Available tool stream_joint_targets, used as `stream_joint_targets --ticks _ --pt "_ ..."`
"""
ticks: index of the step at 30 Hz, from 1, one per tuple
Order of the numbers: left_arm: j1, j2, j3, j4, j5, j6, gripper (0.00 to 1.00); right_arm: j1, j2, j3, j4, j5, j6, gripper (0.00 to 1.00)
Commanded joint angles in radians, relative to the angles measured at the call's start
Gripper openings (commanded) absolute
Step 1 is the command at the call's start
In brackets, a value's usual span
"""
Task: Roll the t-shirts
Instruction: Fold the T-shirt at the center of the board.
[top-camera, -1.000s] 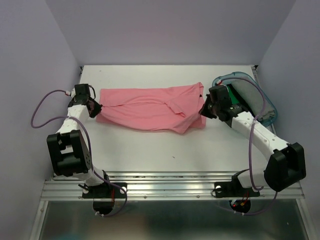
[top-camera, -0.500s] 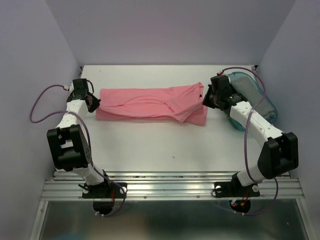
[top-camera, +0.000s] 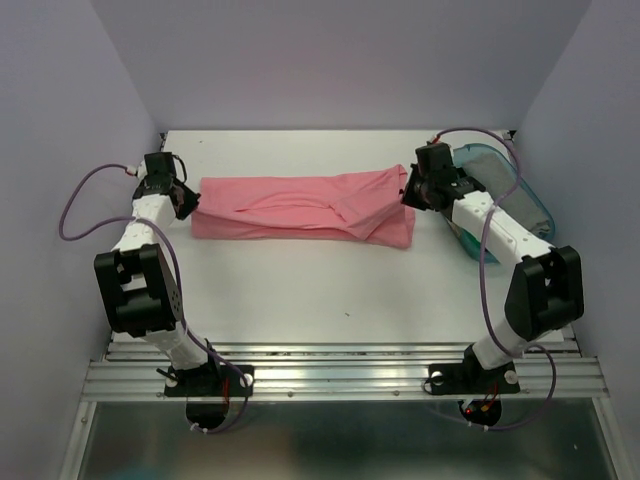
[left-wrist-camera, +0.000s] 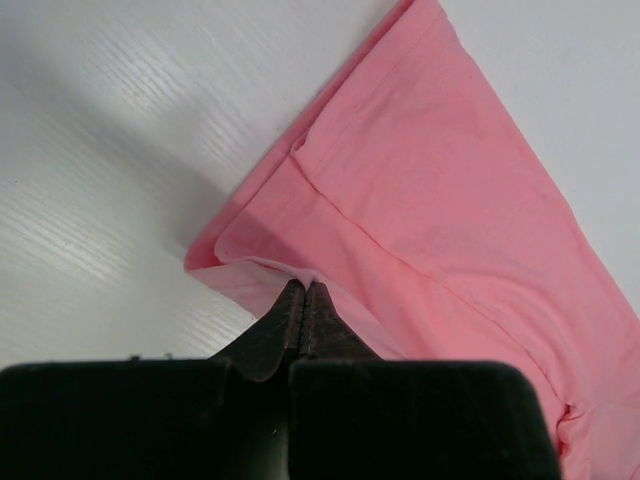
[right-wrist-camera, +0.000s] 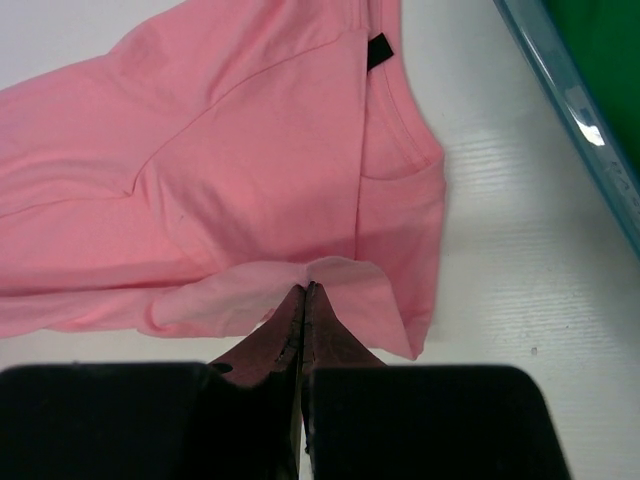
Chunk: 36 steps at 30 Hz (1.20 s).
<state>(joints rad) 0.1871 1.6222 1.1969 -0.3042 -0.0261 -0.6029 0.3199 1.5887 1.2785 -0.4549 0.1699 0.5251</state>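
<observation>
T-shirt (top-camera: 290, 207) – left hand (top-camera: 192, 205), right hand (top-camera: 405, 197) extended forward, low, clamped on opposite ends

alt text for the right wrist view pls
The right end effector, shut, pinches a folded edge of the salmon-pink t-shirt lying on the white table. A small dark neck label shows near the top, and a teal tub holding green cloth fills the top right corner.

No text can be read. The dark neck label (right-wrist-camera: 378, 50) on the shirt (right-wrist-camera: 250, 170) (top centre of the right wrist view) shows no legible print.
</observation>
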Motion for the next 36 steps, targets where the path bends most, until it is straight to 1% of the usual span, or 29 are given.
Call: stream_joint_targets --ticks 1,8,19,28,30,31,32,33,34,35,36 --pt "0.008 0.027 0.061 0.013 -0.008 0.018 0.0 -0.007 0.023 0.064 0.056 0.005 -0.027 0.01" --pt "0.014 0.123 0.099 0.022 -0.028 0.018 0.0 -0.016 0.088 0.108 0.064 0.006 -0.042 0.01" --pt "0.023 0.166 0.113 0.037 -0.017 0.02 0.0 -0.036 0.185 0.219 0.065 -0.012 -0.059 0.01" --pt "0.023 0.222 0.151 0.047 -0.015 0.025 0.0 -0.036 0.315 0.338 0.065 -0.017 -0.085 0.01" --pt "0.023 0.231 0.159 0.043 -0.02 0.028 0.0 -0.045 0.356 0.363 0.071 -0.021 -0.092 0.05" --pt "0.023 0.246 0.17 0.036 -0.017 0.034 0.09 -0.045 0.372 0.389 0.071 -0.024 -0.1 0.09" --pt "0.023 0.255 0.182 0.025 -0.011 0.041 0.32 -0.045 0.39 0.404 0.071 -0.029 -0.105 0.34" --pt "0.022 0.264 0.196 0.011 -0.005 0.048 0.45 -0.045 0.416 0.418 0.068 -0.033 -0.108 0.48" --pt "0.022 0.271 0.21 -0.002 -0.006 0.051 0.56 -0.045 0.416 0.426 0.068 -0.038 -0.111 0.58" --pt "0.02 0.268 0.223 -0.016 -0.008 0.063 0.62 -0.045 0.421 0.429 0.065 -0.041 -0.111 0.69" --pt "0.017 0.259 0.225 -0.016 -0.012 0.066 0.66 -0.045 0.418 0.421 0.065 -0.04 -0.108 0.7"
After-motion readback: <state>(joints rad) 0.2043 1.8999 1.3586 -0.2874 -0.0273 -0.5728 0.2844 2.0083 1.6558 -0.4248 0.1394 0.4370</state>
